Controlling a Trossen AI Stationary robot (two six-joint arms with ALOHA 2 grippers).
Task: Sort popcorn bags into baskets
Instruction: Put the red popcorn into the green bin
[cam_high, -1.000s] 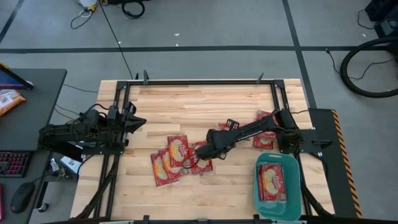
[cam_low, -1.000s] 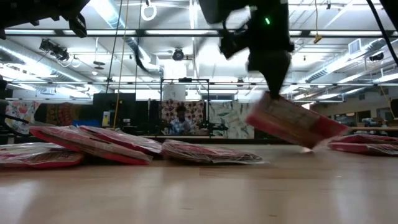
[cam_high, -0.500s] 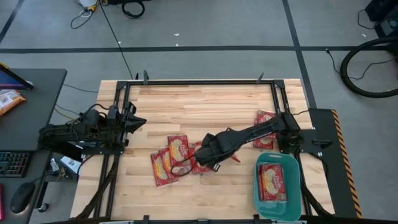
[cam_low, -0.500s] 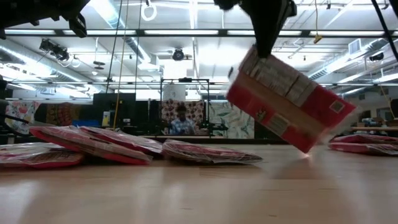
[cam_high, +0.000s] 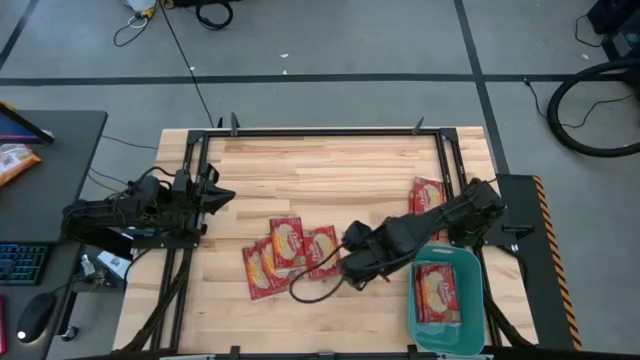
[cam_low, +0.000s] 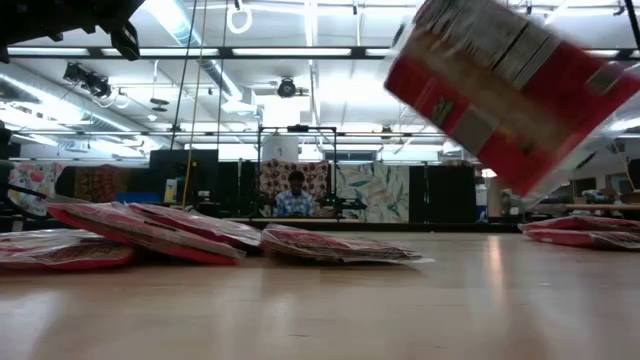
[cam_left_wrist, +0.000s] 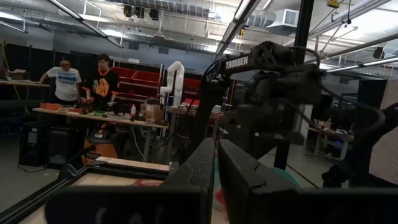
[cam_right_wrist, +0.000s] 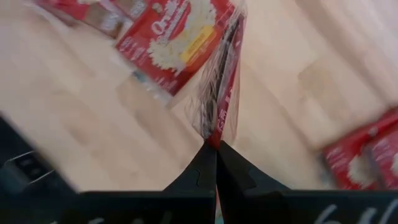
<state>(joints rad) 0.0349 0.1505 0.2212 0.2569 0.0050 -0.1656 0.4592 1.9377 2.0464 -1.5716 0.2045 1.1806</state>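
My right gripper (cam_high: 350, 268) hangs over the table's middle, just right of a pile of red popcorn bags (cam_high: 283, 255), and is shut on one red bag (cam_low: 520, 90). In the right wrist view that bag (cam_right_wrist: 221, 81) shows edge-on beyond the shut fingertips (cam_right_wrist: 216, 149). Two more bags (cam_high: 428, 195) lie flat near the right edge. The teal tub (cam_high: 470, 268) stands at the near right corner with red bags inside. My left gripper (cam_high: 215, 195) waits at the table's left edge, its fingers shut (cam_left_wrist: 215, 171) on nothing. My right gripper pinches the red bag by the clear sealed edge (cam_right_wrist: 214, 134) between its two fingertips. The fingers point down and the bag hangs below them. In the low view the bag is tilted and lifted clear of the table.
A black cable loop (cam_high: 310, 290) trails from the right arm over the wood beside the pile. Black frame rails (cam_high: 440, 160) run along the table's left, right and far sides. Bare wood lies on the far half. People stand at benches (cam_left_wrist: 81, 81) beyond the table.
My right gripper has risen and drawn back toward the table's near right, toward the tub. The red bag, which a second ago still had its low end at the table top, has been lifted clear and hangs tilted high above it.
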